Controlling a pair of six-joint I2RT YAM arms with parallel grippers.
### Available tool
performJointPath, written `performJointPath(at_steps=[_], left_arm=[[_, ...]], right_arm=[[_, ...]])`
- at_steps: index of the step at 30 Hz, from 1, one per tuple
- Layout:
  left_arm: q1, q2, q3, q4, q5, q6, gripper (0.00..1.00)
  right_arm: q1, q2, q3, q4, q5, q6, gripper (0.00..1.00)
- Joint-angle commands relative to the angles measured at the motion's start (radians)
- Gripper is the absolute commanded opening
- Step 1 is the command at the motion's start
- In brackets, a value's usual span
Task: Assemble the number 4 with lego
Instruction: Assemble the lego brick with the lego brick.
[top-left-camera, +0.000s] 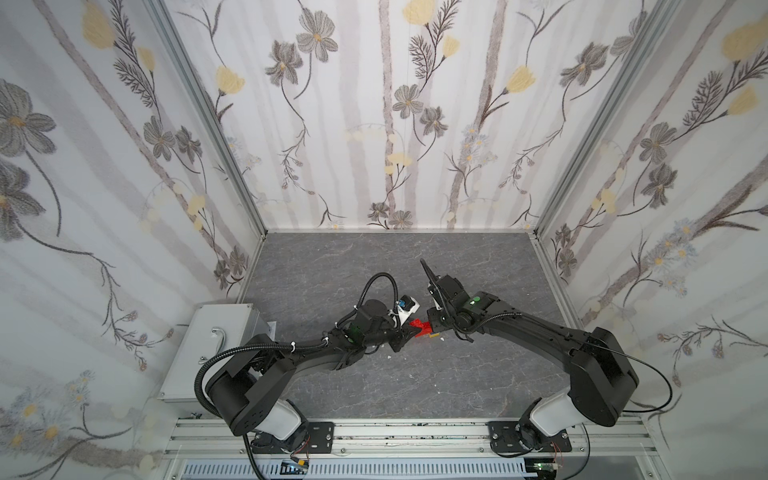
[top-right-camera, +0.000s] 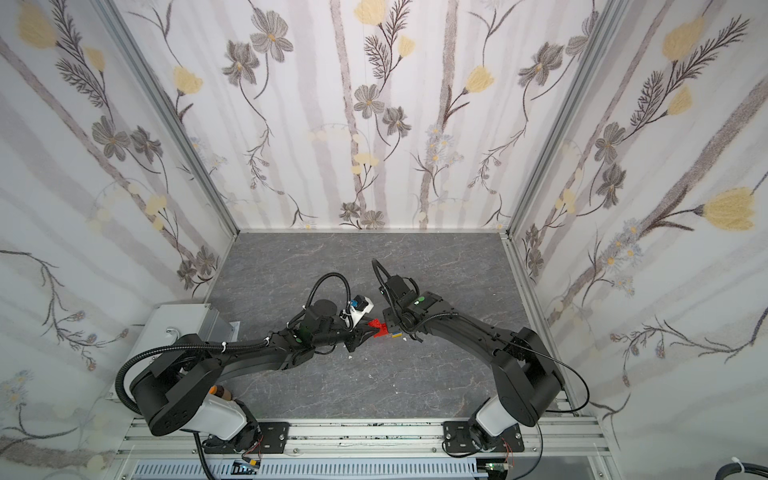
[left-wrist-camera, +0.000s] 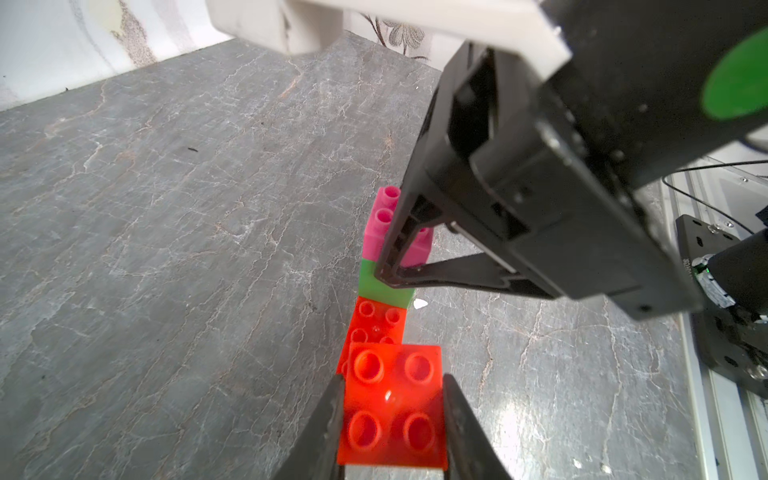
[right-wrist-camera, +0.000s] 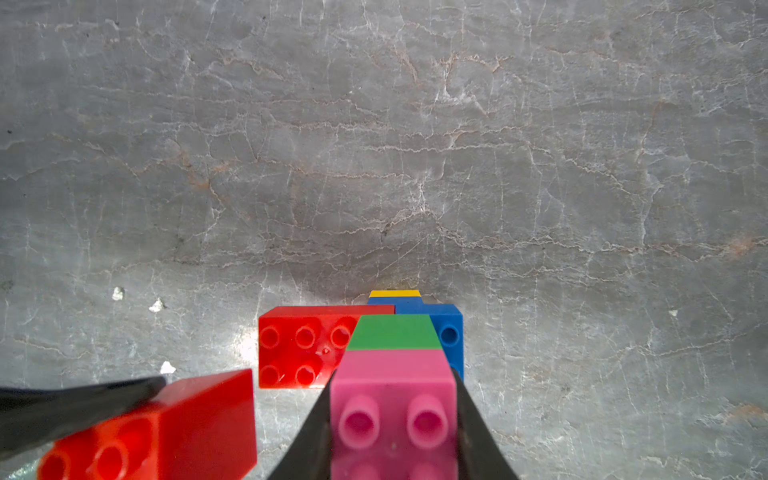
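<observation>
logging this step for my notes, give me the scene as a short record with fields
left gripper: shut on small square red plastic brick, tilted, unattached
right gripper: shut on pink studded plastic brick topping column
column below: green brick, blue brick, yellow brick
long red brick: juts sideways from column, studs bare

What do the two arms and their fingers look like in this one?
Left arm: black, white base, ribbed black hose. Right arm: black, white base, round green sticker, thin black cable. Fingers: black, tapered.
</observation>
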Motion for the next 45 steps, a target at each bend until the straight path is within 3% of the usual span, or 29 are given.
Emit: performJointPath(at_steps=[1, 8, 16, 45], left_arm=[[0.009, 0.006, -0.002, 0.045, 0.025, 0.111, 0.0], [0.009, 0.07, -0.009, 0.154, 0.049, 0.174, 0.0], [0.046, 0.148, 0.016, 0.251, 0.08, 0.135, 0.0], [0.052, 0.173, 0.094, -0.049, 0.124, 0.284, 0.0]], right_arm=[[0.003, 0.023, -0.024, -0.061, 0.004, 0.028, 0.23], [0.006, 0.034, -0.021, -0.064, -0.005, 0.015, 0.21], [0.012, 0.033, -0.024, -0.073, -0.009, 0.006, 0.2], [0.021, 0.049, -0.027, -0.083, -0.007, -0.013, 0.17]])
